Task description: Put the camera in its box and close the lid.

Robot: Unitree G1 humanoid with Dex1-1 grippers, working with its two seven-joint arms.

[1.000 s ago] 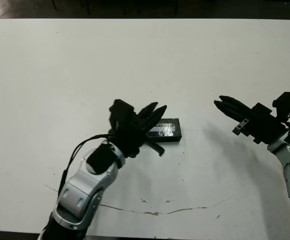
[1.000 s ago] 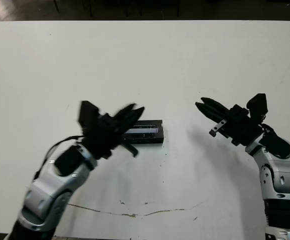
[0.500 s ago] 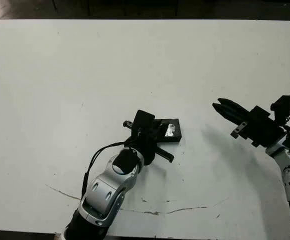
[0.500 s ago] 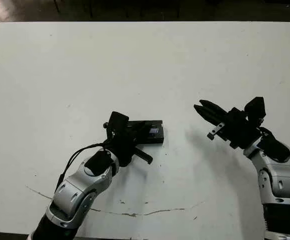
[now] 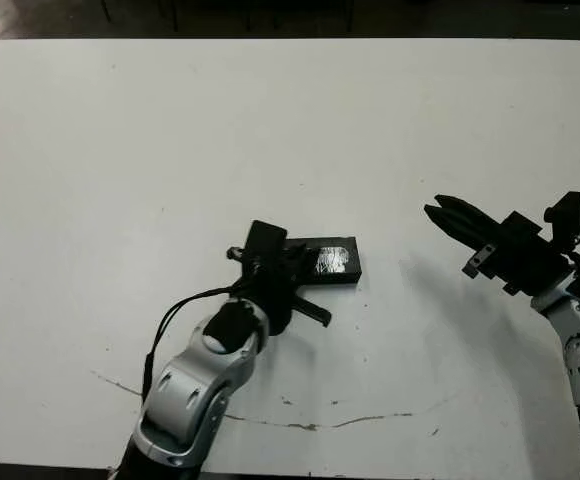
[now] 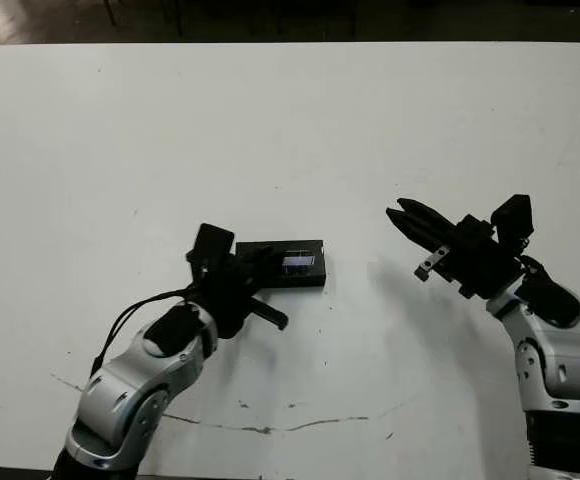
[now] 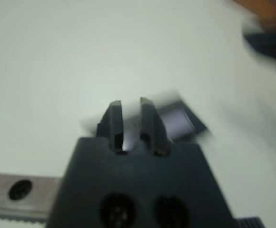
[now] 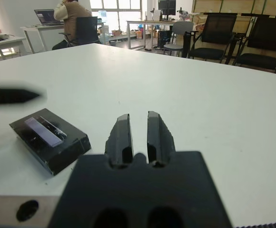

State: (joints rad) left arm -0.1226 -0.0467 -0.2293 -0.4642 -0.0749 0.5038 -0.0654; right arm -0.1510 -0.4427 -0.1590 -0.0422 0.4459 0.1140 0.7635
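- Box (image 5: 327, 261) w/ lid (image 8: 45, 131) on, lying flat near worktop (image 5: 170, 130) centre.
- Left gripper (image 5: 288, 262) at the box's 9 o'clock end, over it; fingers (image 7: 113, 119) nearly together, holding nothing.
- Right gripper (image 5: 438, 213) well apart at box's 3 o'clock, above worktop; fingers (image 8: 121, 133) narrow gap, empty.
- Camera not visible.
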